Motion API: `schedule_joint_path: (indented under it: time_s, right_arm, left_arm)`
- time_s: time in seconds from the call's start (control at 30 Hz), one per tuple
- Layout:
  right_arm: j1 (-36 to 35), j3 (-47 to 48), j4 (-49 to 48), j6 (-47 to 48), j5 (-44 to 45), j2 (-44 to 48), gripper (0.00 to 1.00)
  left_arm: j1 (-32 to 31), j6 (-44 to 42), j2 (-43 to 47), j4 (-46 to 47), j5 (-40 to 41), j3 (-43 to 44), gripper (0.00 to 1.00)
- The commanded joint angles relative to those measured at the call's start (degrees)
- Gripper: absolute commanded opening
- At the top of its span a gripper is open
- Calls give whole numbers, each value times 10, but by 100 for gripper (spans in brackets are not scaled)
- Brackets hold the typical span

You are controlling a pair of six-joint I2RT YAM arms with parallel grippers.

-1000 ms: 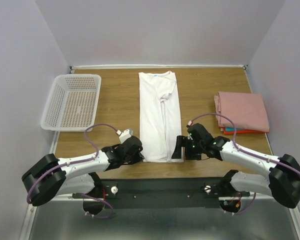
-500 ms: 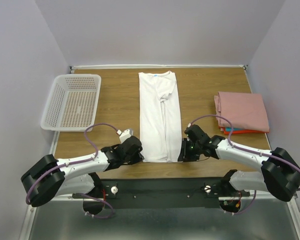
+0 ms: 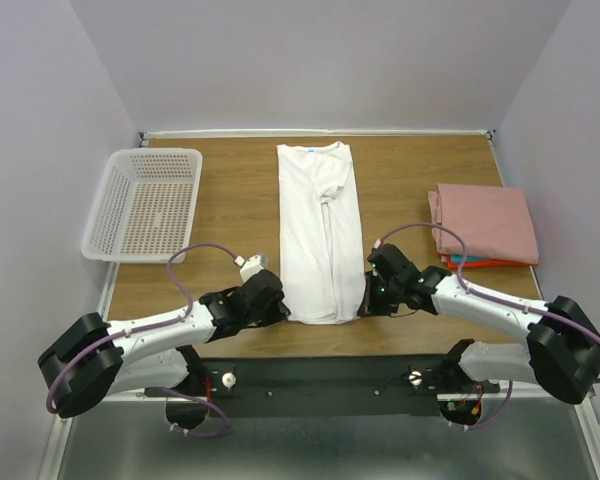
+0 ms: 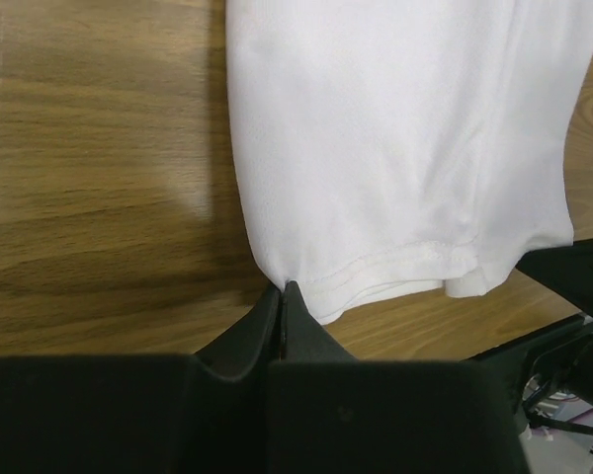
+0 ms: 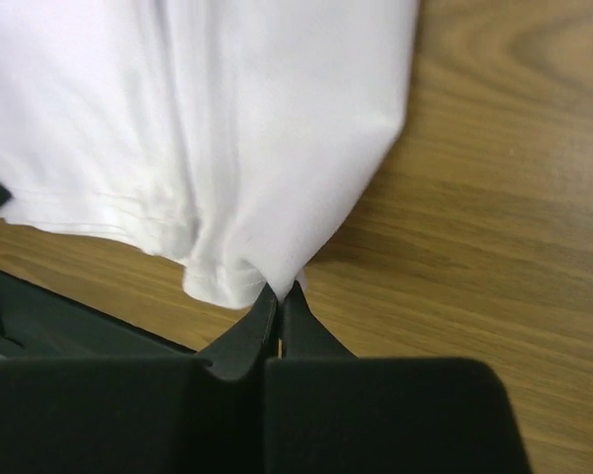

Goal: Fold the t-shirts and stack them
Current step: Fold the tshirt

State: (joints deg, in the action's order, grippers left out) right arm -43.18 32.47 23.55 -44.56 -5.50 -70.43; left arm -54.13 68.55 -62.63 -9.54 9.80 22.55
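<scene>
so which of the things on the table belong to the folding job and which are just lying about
In the job:
long white cloth t-shirt
folded dusty pink cloth shirt
thin red-orange folded shirt beneath it
thin blue folded shirt beneath it

Lying about:
white perforated plastic basket

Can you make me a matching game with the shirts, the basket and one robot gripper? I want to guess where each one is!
Things:
1. white t-shirt
2. pink t-shirt
3. basket
4. right gripper

Places or states:
A. left side of the table
B. shut, pinching cloth at the near edge
C. middle of the table, long and narrow
D. right side of the table

Pairs: 1-C, 2-D, 3-A, 4-B
</scene>
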Motion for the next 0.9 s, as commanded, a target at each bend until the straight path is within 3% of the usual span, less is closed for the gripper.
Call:
schedule_joint_path:
  time_s: [0.0,0.23,0.47,0.87]
  right_arm:
    - [-5,50,0,29,51,19,0]
    - [-4,131,0,59,120,8,0]
    - [3,244,1,78,240,-64,0]
    - [76,377,-8,123,245,-186,0]
  left_arm:
    - [0,-22,12,-9,35,42,0]
    - [22,-61,2,-29,72,121,0]
    - [103,-134,-31,-21,69,189,0]
    - [198,-234,-182,-7,34,341,0]
